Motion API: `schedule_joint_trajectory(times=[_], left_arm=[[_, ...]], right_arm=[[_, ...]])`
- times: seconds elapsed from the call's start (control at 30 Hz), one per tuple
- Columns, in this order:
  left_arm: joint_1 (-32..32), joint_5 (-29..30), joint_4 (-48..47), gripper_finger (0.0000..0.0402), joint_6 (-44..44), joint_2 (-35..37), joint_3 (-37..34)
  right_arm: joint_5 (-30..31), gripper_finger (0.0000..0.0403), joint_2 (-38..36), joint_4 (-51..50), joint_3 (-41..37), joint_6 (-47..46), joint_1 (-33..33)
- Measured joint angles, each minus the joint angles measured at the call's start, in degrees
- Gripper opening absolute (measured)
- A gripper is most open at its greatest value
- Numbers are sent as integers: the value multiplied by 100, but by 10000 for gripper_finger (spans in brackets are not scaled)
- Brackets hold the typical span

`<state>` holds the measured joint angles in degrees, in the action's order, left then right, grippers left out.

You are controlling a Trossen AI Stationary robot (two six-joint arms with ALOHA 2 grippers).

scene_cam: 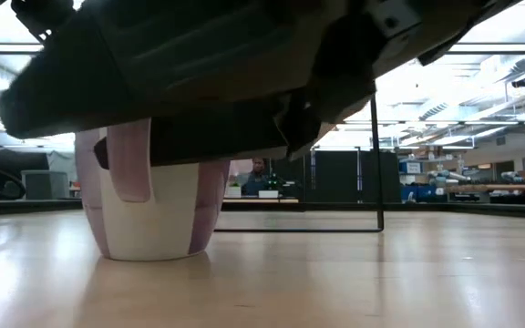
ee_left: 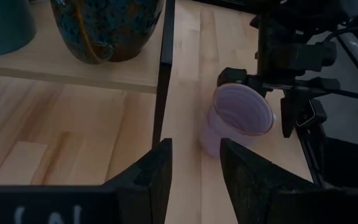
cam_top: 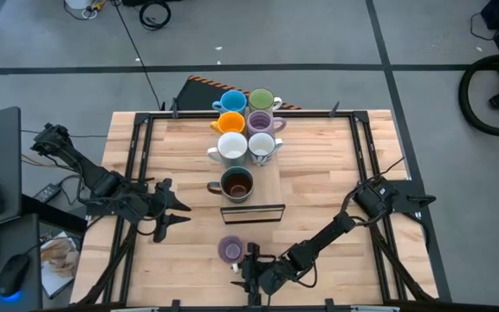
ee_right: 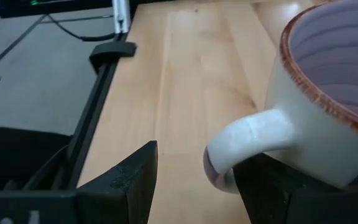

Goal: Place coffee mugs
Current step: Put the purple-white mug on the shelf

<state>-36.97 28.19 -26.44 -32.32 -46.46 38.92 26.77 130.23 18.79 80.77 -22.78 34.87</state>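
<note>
right gripper (cam_top: 248, 263) spread at the lilac mug (cam_top: 230, 250), its handle (ee_right: 244, 146) between the fingers, arm hiding the rim in the low view; left gripper (cam_top: 176, 213) spread, apart.

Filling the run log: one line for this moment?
right gripper: open, at lilac mug handle | left gripper: open, waiting | seven mugs grouped far side

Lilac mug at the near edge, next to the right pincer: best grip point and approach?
Probably the handle. The lilac mug stands upright on the table, apart from the other mugs, mouth up. Its handle points at the right pincer, whose open fingers already straddle it. Come in level from that side and close across the loop; failing that, pinch the rim beside it.
</note>
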Motion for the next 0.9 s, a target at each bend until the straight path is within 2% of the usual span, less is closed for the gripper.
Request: schedule_joint_trajectory(times=[0.4, 0.63, 0.8, 0.9], left_arm=[[0, -7, 0, 141, -2, 0, 0], [0, -18, 0, 141, -4, 0, 2], [-17, -133, -11, 141, -79, -54, 0], [-203, -82, 95, 141, -356, -320, -424]], right_arm=[[-711, 185, -15, -168, -4, -124, 92], [206, 171, -17, -28, -4, -261, 99], [720, 162, -23, 23, -4, -804, -4], [1003, 157, -23, 28, -4, -1185, -122]])
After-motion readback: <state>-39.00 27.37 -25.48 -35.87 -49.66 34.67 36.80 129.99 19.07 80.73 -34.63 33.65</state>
